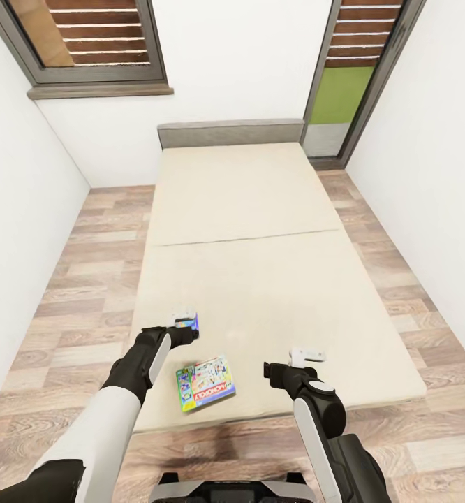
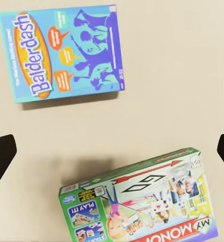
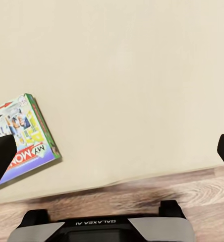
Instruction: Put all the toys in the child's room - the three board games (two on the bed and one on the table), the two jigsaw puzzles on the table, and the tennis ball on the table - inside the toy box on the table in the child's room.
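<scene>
On the bed: two board games lie flat near the foot of the beige mattress (image 1: 260, 230), which runs to a low grey headboard (image 1: 229, 133).
Blue board game (image 2: 61, 53): blue "Balderdash" box, flat on the mattress; in the head view it is partly hidden by the left pincer (image 1: 185, 323) above it.
Monopoly board game (image 1: 205, 383): green-edged "My Monopoly" box, tilted, near the foot edge, between the two arms, apart from the blue box.
Left pincer: jaws spread wide, holding nothing, hanging above the mattress over both boxes.
Right pincer (image 1: 307, 355): jaws spread wide, empty, above bare mattress beside the Monopoly box.
Floor (image 1: 72, 307): wood planks around the bed.
Windows (image 1: 93, 35): brown slats, behind the headboard.
</scene>
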